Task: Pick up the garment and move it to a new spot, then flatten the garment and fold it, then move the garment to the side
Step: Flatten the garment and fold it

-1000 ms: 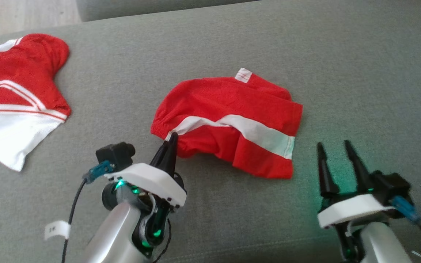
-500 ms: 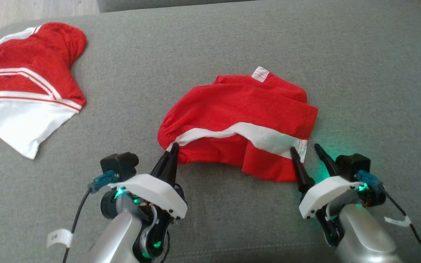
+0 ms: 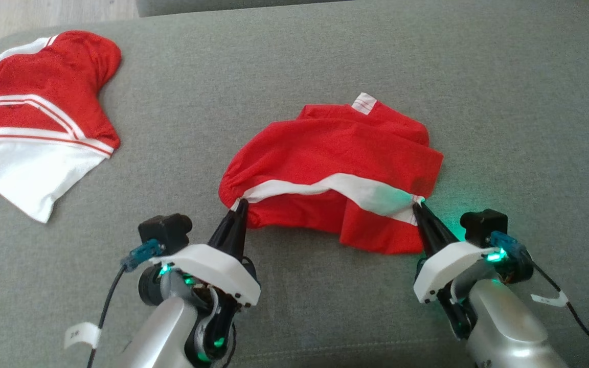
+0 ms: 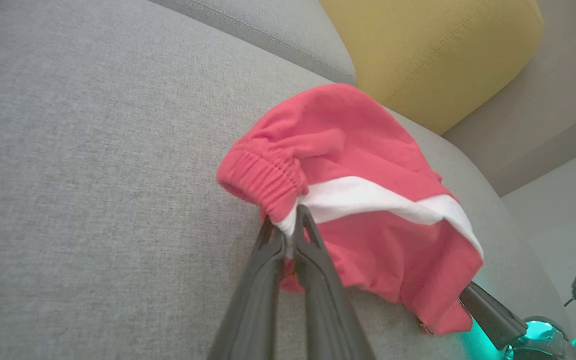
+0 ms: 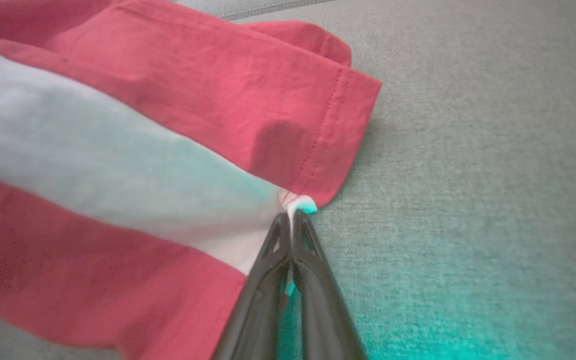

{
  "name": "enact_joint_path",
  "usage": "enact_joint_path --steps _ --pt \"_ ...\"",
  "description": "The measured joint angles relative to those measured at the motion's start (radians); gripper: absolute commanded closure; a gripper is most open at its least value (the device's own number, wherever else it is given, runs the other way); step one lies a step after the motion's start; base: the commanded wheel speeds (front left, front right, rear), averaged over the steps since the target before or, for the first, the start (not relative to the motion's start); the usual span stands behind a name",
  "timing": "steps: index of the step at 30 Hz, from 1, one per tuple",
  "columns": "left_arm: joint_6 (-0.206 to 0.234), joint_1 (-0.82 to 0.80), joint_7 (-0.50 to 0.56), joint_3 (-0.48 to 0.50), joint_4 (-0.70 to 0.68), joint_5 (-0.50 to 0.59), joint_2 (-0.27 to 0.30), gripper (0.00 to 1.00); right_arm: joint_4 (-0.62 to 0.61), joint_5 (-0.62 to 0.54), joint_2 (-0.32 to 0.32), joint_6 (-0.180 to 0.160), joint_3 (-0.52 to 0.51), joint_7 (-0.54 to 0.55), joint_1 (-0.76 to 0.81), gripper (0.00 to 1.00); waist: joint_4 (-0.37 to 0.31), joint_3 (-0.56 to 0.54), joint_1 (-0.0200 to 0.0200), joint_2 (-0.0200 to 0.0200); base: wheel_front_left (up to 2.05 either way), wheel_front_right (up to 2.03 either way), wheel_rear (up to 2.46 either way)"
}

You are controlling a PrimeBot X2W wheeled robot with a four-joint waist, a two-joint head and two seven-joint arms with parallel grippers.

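While the red shorts (image 3: pixel 325 163) lie crumpled on the grey sofa (image 3: pixel 478 76), the left gripper (image 3: pixel 242 203) is clamped on their waistband end and the right gripper (image 3: pixel 417 205) on the white stripe at the hem.

The right gripper (image 3: pixel 418 205) is arriving at the right edge of the red shorts (image 3: pixel 333 153) from well beside them, its spread fingers now pinching together on the white stripe (image 3: pixel 371 193), which is bunching there.
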Motion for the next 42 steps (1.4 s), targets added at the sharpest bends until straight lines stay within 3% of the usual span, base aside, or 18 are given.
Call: enact_joint_path --steps 6,10,17,25,26,35,42 --pt "0.000 0.000 -0.013 0.002 0.000 0.000 0.005 1.00 -0.023 -0.002 0.000 0.000 -0.006 -0.021 0.005 1.00 -0.011 -0.012 0.0000 0.0000 0.00 0.00 0.00" --pt "0.000 0.000 -0.034 0.006 -0.021 0.000 0.016 1.00 -0.103 -0.011 0.000 0.000 -0.027 -0.036 0.027 1.00 -0.019 -0.034 0.0000 0.0000 0.00 0.00 0.00" --pt "0.001 0.003 -0.047 0.032 -0.164 0.003 0.070 1.00 -0.419 -0.069 0.000 0.000 -0.136 -0.045 0.120 1.00 -0.037 -0.111 0.0000 0.0000 0.00 0.00 0.00" --pt "0.019 -0.022 0.038 0.058 -0.414 0.032 0.160 1.00 -0.764 -0.113 0.000 0.000 -0.195 -0.038 0.172 1.00 -0.050 -0.176 0.0000 0.0000 0.00 0.00 0.00" --pt "0.019 -0.022 0.038 0.058 -0.414 0.032 0.160 1.00 -0.764 -0.113 0.000 0.000 -0.195 -0.038 0.172 1.00 -0.050 -0.176 0.0000 0.0000 0.00 0.00 0.00" --pt "0.032 -0.195 0.187 0.065 -0.632 0.072 0.229 1.00 -1.098 -0.167 0.001 0.000 -0.234 0.039 0.181 1.00 -0.059 -0.186 0.0000 0.0000 0.00 0.00 0.00" --pt "0.012 -0.342 0.274 0.072 -0.588 0.063 0.251 1.00 -1.136 -0.184 0.001 0.000 -0.233 0.112 0.081 1.00 -0.064 -0.125 0.0000 0.0000 0.00 0.00 0.00"
